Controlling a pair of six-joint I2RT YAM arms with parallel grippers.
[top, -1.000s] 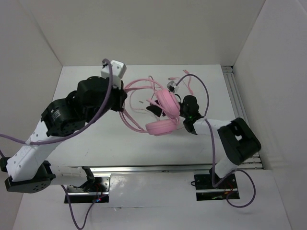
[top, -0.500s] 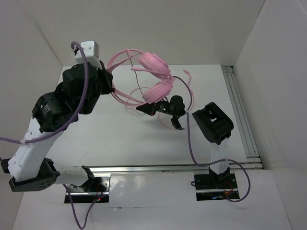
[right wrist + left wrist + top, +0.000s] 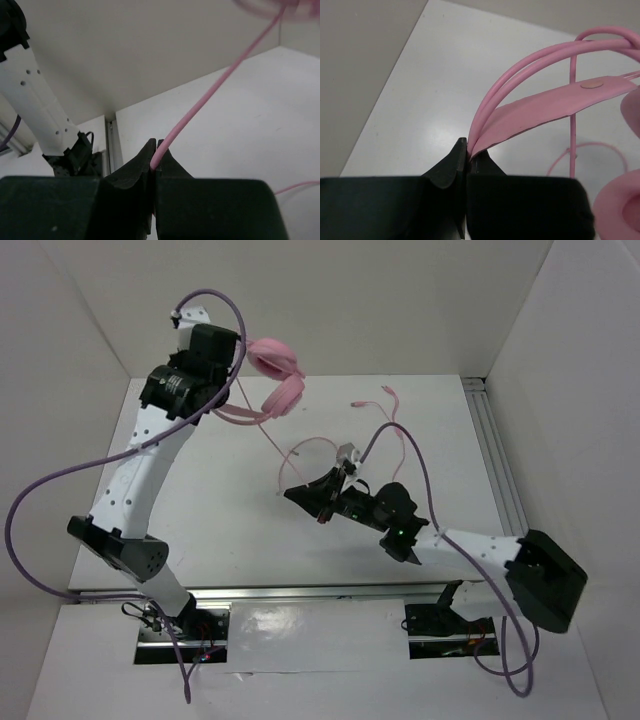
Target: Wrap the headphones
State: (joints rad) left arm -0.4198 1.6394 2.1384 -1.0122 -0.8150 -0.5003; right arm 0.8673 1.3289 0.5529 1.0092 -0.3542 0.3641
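I've the left gripper (image 3: 466, 152) clamped on the headphones (image 3: 273, 359) by their springy band (image 3: 545, 107), upper left — right gripper (image 3: 154, 159) nips the limp cord (image 3: 215, 90).

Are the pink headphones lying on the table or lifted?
Lifted: the left gripper, jaws shut, holds the headphones by the headband, off the table.
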